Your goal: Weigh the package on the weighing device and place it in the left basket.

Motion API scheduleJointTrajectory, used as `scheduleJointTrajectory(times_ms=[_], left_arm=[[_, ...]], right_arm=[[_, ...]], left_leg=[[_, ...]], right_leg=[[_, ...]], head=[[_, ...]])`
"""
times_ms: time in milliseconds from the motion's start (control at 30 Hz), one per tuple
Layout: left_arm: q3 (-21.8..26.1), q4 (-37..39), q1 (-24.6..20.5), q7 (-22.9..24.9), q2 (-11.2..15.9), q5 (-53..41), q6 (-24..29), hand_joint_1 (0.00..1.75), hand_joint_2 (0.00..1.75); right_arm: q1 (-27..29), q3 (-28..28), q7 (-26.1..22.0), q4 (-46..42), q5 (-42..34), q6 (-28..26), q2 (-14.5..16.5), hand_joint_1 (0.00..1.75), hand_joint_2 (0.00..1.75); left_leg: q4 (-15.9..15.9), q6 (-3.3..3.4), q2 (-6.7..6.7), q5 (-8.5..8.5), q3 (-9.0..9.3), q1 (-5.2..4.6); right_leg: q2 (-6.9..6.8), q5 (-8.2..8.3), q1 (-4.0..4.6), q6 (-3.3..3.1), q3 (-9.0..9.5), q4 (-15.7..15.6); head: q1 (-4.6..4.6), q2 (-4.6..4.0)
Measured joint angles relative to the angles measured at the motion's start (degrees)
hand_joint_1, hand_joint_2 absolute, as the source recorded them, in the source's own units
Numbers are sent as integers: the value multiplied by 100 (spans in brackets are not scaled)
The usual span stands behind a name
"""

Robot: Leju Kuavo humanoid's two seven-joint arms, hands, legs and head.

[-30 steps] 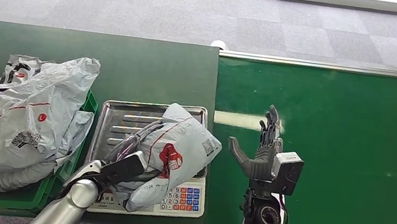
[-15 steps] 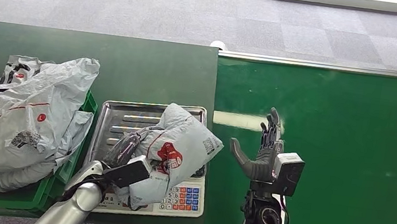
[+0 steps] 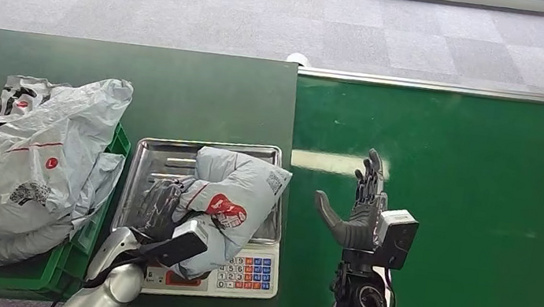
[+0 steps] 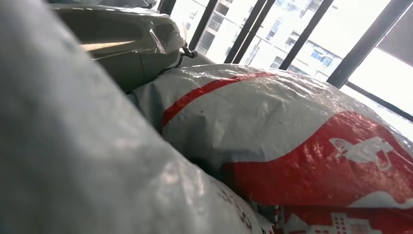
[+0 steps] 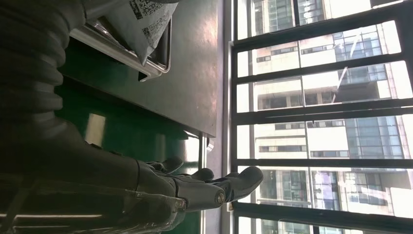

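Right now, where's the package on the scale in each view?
Head view: the package lies on the scale's steel tray, held by the left hand.
Left wrist view: close up, its grey and red skin.
Right wrist view: one corner overhangs the tray.
Shared landmark: the steel tray rim.

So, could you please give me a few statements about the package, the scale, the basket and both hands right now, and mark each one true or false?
1. The grey package lies on the scale's steel tray. True.
2. The left hand grips the package. True.
3. The right hand holds a package. False: it holds nothing and stands over the green belt with its fingers apart.
4. The green basket is empty. False: grey bags are piled in it.
5. The scale's keypad faces the robot. True.
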Motion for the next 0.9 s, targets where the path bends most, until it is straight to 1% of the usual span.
scheduleJointTrajectory(times_ms=[67, 133, 200, 367, 433, 567, 667, 767, 900], left_arm=[[4, -44, 54, -66, -16, 41, 176, 172, 175], [17, -90, 117, -212, -34, 192, 412, 171, 87], [29, -135, 178, -462, -52, 448, 699, 174, 0], [36, -348, 263, -1325, -102, 1189, 1480, 175, 0], [36, -457, 267, -1525, -125, 1364, 1664, 175, 0], [29, -626, 280, -1739, -137, 1625, 1868, 175, 0], [-63, -906, 300, -1913, -119, 2196, 2211, 175, 0], [-76, -1446, 336, -1935, -124, 2465, 2312, 175, 0], [238, -2441, 419, -1935, -319, 2414, 2315, 175, 0]], right_arm=[[0, -11, -3, 0, -10, 16, 1, 0, 175], [0, -23, -17, 0, -24, 26, 3, 0, 175], [-2, -36, -41, 4, -47, 31, 10, 0, 175], [-35, -51, -115, 64, -133, 28, 36, 0, 175], [-62, -51, -146, 103, -153, 20, 45, 0, 175], [-97, -48, -164, 173, -177, 15, 62, 0, 175], [-137, -32, -177, 245, -217, 0, 64, 0, 175], [-193, 3, -197, 350, -248, -8, 72, 0, 175], [-238, 70, -262, 489, -282, -26, 94, 0, 175]], left_leg=[[0, 0, 0, 0, -4, 0], [0, 0, 0, 0, -11, 1], [0, 0, 0, 0, -20, 1], [1, 0, 0, 0, -35, 1], [1, 0, 0, 0, -36, 1], [1, 0, 0, 0, -38, 1], [1, 0, 0, 0, -39, 1], [1, 0, 0, 0, -41, 3], [1, 0, 1, 0, -44, 3]], right_leg=[[0, 0, 1, 0, -5, 0], [1, 0, 1, 0, -12, 1], [1, 0, 2, 0, -22, 1], [0, 0, 2, 0, -33, 2], [0, 0, 2, 0, -33, 1], [0, 0, 2, 0, -36, 1], [1, 1, 3, -1, -38, 2], [1, 1, 5, -1, -39, 2], [1, 1, 5, -1, -42, 3]], head=[[0, 0], [0, 0], [1, 0], [1, 0], [1, 0], [0, 0], [0, 0], [0, 0], [1, 0]])
